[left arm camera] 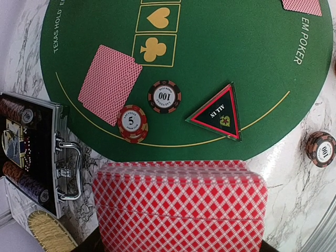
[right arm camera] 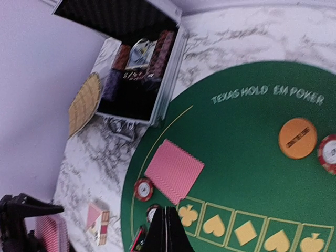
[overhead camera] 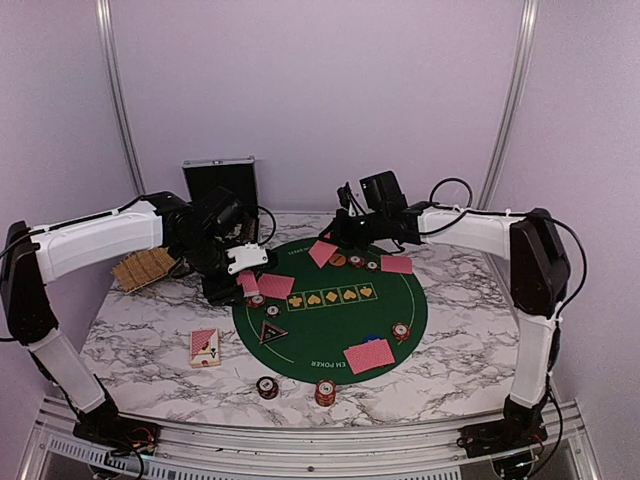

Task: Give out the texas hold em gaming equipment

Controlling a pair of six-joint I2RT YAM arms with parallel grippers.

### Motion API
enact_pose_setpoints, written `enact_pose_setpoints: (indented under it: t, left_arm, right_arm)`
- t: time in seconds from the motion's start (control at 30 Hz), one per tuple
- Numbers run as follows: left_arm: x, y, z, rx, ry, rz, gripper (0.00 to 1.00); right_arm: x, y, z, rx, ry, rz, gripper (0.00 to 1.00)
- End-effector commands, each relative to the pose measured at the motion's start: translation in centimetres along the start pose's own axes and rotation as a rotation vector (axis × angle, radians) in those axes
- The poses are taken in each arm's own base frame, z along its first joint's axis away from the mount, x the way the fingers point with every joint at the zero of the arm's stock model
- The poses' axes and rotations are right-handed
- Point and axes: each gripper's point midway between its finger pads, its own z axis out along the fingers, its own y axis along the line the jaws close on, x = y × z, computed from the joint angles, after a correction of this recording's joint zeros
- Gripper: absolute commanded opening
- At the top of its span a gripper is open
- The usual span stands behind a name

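Seen from above, a round green felt mat lies on a marble table. The left gripper, at the mat's nine o'clock edge, is clamped on a deck of red-backed cards. The right gripper hovers near twelve o'clock with its fingers pressed together. Dealt cards lie at ten, one and five o'clock. A black triangular marker sits at eight o'clock and an orange button near twelve. Two chip stacks stand off the mat at six o'clock.

Red-backed cards before green mat
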Motion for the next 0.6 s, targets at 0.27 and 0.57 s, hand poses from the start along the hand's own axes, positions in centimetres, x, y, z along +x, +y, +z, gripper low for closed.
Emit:
enact_pose_setpoints:
  t: [0.27,0.57]
  left_arm:
    - [0.3,0.2,-1.3,-0.030,-0.020,-0.008,0.00]
    - [0.3,0.1,-1.5,-0.027,-0.027,-0.007,0.00]
  right_arm:
    - [-2.0,-5.4,-0.4,0.879,-0.001,-0.610,0.00]
    - [0.4,-5.9,1.0,1.077,0.020,-0.798,0.00]
